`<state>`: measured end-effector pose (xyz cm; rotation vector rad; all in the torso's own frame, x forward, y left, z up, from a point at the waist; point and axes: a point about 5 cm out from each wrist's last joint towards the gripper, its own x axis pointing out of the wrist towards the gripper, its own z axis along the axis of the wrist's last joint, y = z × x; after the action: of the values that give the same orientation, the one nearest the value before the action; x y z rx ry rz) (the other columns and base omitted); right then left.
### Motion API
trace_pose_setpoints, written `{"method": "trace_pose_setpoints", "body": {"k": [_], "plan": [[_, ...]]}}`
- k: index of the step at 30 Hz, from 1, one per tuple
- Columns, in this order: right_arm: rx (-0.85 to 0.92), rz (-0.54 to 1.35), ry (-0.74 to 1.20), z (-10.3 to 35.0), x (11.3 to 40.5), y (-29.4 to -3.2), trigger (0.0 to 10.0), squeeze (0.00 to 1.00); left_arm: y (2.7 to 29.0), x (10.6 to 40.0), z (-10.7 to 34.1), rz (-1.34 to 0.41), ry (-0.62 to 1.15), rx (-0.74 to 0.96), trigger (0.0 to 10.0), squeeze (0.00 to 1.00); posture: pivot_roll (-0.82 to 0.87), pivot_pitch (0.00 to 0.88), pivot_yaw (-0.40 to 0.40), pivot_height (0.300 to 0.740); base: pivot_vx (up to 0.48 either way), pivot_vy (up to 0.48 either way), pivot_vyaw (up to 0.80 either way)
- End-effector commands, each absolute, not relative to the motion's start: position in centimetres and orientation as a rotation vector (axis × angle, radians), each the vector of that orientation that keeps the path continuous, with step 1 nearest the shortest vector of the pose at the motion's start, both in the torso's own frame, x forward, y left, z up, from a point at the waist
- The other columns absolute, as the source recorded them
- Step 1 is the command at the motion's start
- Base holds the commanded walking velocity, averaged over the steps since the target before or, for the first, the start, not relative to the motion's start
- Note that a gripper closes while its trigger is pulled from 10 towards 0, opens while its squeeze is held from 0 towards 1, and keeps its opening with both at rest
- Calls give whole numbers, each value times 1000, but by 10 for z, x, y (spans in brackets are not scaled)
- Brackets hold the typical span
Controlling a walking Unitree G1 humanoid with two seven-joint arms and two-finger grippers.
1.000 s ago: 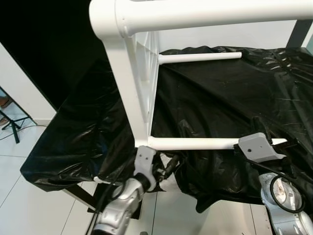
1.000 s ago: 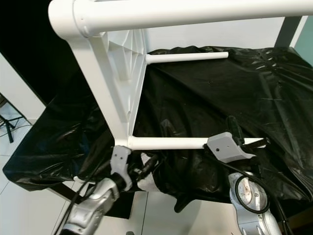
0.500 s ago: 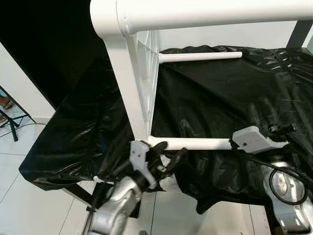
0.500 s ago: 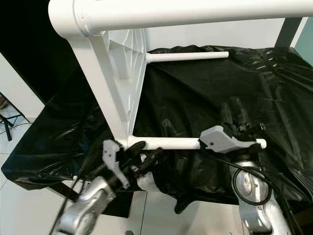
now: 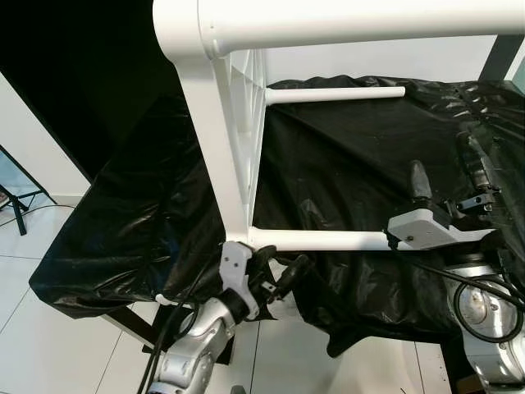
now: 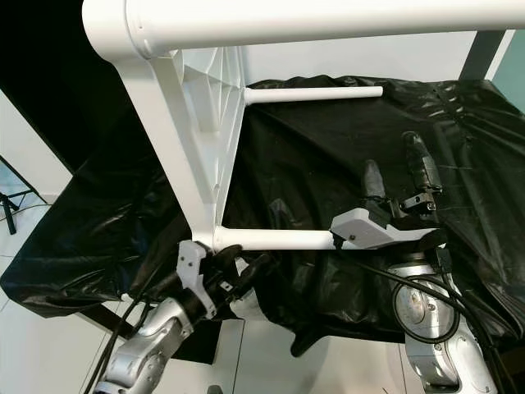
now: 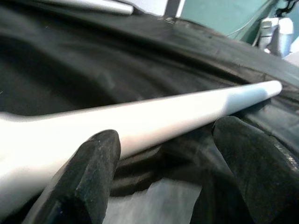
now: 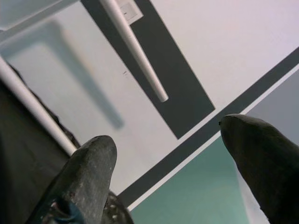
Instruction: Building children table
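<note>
The white children's table lies on its side on a black plastic sheet [image 5: 353,156]. Its top [image 5: 234,139] stands upright at the left and its legs point right. One leg [image 5: 361,20] runs across the top of the view, and a far leg [image 5: 336,94] lies at the back. My left gripper [image 5: 279,263] is open just under the base of the lower front leg [image 5: 320,240]. In the left wrist view that leg [image 7: 154,116] crosses just beyond the fingertips [image 7: 93,158]. My right gripper [image 5: 447,176] is open, fingers pointing up, above that leg's free end.
The black sheet hangs over the near edge of the surface, with white floor tiles [image 5: 49,328] below at the left. A dark stand [image 5: 16,201] is on the floor at the far left. A dark post [image 5: 502,57] rises at the back right.
My right gripper has swung its fingers up and away from the lower leg's tip. My left gripper has risen slightly and spread its fingers under the leg's base.
</note>
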<state>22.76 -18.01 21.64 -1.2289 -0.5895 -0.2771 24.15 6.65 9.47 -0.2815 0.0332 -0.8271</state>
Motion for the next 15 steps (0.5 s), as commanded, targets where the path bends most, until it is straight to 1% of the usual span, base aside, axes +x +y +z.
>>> {"method": "trace_pose_setpoints", "body": {"k": [1,6,15], "plan": [[-1228,-302,-617,224,228,-180,10000,0,68,243,91,-813,43,-258,10000,0,65,0,67,740,0,0,0],[-1249,-311,-673,238,232,-179,10000,0,62,251,91,-817,23,-245,10000,0,59,0,69,740,0,0,0],[-1265,-328,-745,258,236,-175,10000,0,65,253,87,-817,23,-225,10000,0,65,0,64,740,0,0,0]]}}
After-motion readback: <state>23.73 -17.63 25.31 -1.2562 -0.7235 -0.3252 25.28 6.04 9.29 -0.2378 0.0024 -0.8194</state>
